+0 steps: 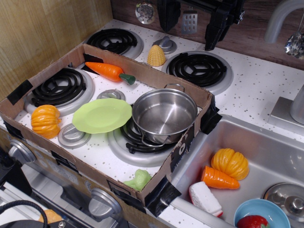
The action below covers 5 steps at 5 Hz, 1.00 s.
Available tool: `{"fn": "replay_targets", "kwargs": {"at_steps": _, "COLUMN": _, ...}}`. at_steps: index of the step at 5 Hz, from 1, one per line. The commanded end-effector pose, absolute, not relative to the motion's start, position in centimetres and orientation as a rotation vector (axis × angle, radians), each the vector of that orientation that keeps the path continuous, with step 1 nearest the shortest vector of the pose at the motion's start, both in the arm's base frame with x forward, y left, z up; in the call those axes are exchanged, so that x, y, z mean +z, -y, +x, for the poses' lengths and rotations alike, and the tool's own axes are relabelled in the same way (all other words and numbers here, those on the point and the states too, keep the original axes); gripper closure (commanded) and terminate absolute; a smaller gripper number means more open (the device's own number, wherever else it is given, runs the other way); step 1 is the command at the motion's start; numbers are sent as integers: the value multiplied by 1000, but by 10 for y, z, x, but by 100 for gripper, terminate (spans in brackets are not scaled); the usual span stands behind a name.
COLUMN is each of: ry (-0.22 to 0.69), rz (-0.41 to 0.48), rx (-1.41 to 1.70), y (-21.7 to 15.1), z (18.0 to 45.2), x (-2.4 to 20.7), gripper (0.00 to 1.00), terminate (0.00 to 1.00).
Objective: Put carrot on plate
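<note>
The carrot [110, 71], long and orange with a dark green stem end, lies at the back of the cardboard-walled stove area, between the two left burners. The lime-green plate [102, 115] rests in front of it, its right edge next to the steel pot [164, 114]. My gripper [189, 35] hangs at the top of the view, above the back burners and right of the carrot. Its two black fingers are spread wide apart with nothing between them.
A low cardboard wall [156, 76] rings the left stove. Inside are an orange pumpkin [46, 121] and a green toy [138, 179]. A corn cob [156, 56] stands behind the wall. The sink [266, 142] holds a pumpkin [230, 163], a stubby carrot piece [218, 178] and a blue bowl [261, 213].
</note>
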<state>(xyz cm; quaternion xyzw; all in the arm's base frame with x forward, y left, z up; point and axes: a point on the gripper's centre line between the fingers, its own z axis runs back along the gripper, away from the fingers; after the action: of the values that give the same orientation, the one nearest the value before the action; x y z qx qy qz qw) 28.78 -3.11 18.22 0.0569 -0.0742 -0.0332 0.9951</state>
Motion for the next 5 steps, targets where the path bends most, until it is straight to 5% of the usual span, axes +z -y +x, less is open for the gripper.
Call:
{"fn": "replay_targets", "kwargs": {"at_steps": 1, "ry": 149, "rz": 114, "rx": -66, "y": 31, "z": 288, "x": 182, "gripper": 0, "terminate": 0}}
{"fn": "replay_targets", "kwargs": {"at_steps": 2, "ry": 198, "rz": 190, "rx": -319, "y": 10, "z": 284, "x": 183, "gripper": 0, "terminate": 0}}
{"fn": "replay_targets", "kwargs": {"at_steps": 5, "ry": 363, "rz": 198, "rx": -985, "y": -49, "z": 289, "x": 155, "gripper": 0, "terminate": 0}}
